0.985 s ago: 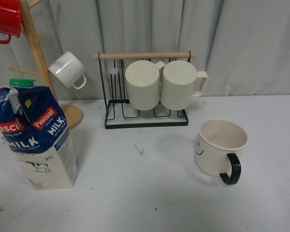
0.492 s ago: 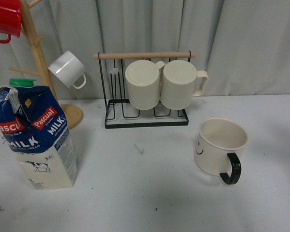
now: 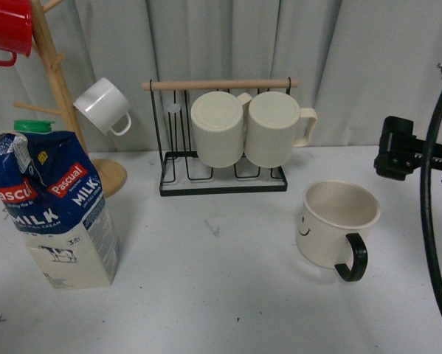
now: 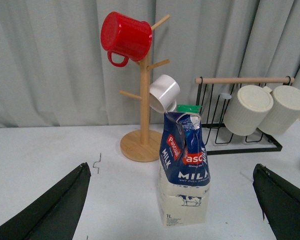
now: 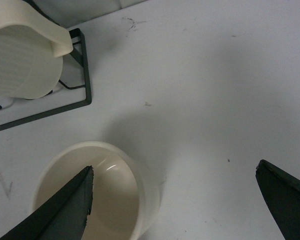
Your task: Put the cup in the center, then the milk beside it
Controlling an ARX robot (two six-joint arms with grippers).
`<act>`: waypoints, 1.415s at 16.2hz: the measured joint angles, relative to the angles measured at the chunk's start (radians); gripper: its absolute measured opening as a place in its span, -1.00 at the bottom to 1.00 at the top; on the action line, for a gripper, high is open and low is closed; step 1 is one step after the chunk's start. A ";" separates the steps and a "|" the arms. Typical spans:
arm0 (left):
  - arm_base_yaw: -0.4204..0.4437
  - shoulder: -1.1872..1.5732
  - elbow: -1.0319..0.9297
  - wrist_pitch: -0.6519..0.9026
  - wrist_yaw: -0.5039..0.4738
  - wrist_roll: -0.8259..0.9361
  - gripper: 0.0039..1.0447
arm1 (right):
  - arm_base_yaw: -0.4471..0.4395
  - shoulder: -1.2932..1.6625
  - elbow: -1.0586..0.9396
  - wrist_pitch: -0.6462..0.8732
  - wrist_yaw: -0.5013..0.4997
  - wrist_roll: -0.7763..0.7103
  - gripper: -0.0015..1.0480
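The cup (image 3: 331, 228), a cream mug with a black handle and a small smiley face, stands upright on the right side of the white table. The milk (image 3: 54, 214), a blue and cream carton with a green cap, stands at the left. My right arm (image 3: 401, 151) hangs above and to the right of the cup. In the right wrist view my right gripper (image 5: 175, 172) is open above the table, with one finger over the cup (image 5: 114, 200) rim. My left gripper (image 4: 171, 167) is open, and the milk (image 4: 185, 170) stands ahead between its fingers, not touched.
A black wire rack (image 3: 221, 184) with two ribbed cream mugs (image 3: 254, 129) stands at the back centre. A wooden mug tree (image 3: 54, 81) at the back left carries a red mug (image 3: 7, 29) and a small white cup (image 3: 102, 105). A grey curtain closes the back.
My right arm has come into the front view at the right edge, above the cup. The cup and the milk have not moved.
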 joint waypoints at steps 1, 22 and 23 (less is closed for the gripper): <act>0.000 0.000 0.000 0.000 0.000 0.000 0.88 | 0.002 0.003 0.005 -0.006 0.000 0.002 0.87; 0.000 0.000 0.000 0.000 0.000 0.000 0.88 | 0.195 0.020 0.100 -0.217 -0.018 0.114 -0.94; 0.000 0.000 0.000 0.000 0.000 0.000 0.88 | 0.232 0.038 0.124 -0.232 0.002 0.126 -0.94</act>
